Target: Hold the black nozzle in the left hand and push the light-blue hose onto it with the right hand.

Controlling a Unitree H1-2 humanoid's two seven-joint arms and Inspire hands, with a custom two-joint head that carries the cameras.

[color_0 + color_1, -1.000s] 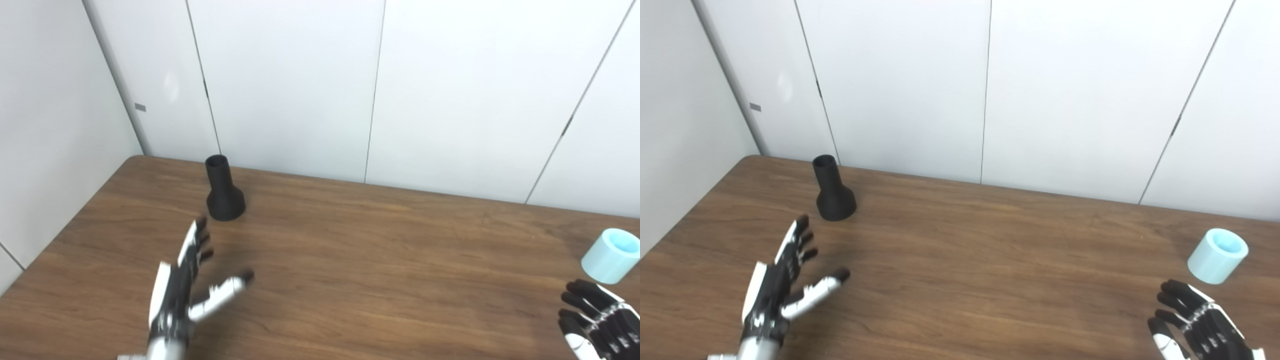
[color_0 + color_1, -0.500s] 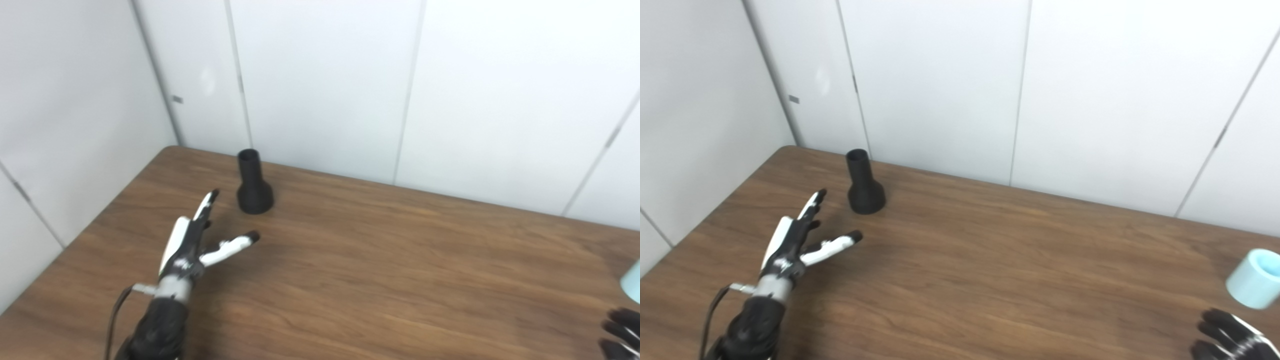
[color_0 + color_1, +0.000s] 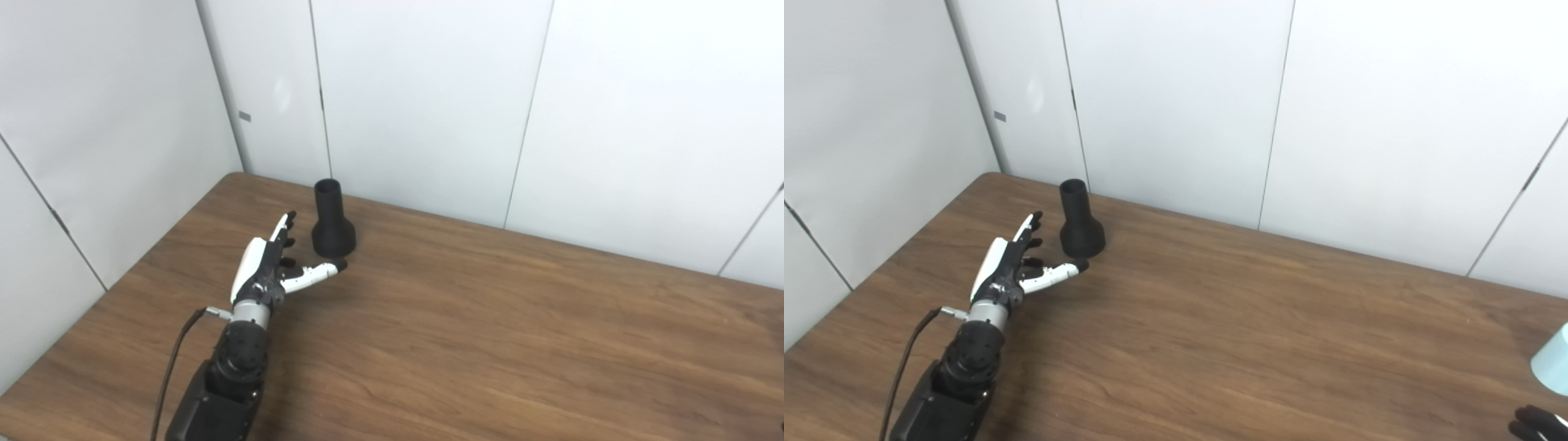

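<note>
Black nozzle [image 3: 332, 220], just one, upright at the table's [image 3: 490, 318] far-left corner.
Left hand [image 3: 269, 269] spread, empty, beside it; one light-blue hose [image 3: 1552, 366] far right; right hand [image 3: 1534, 422] barely visible, state unclear.

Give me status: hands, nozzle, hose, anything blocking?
Left robot hand open, just short of the upright black nozzle. Right robot hand barely in frame, state unclear. Light-blue hose at right edge, ungrasped. Path clear.

Bright, even light, sharp focus, faint glare on the white wall panels [image 3: 275, 104].
</note>
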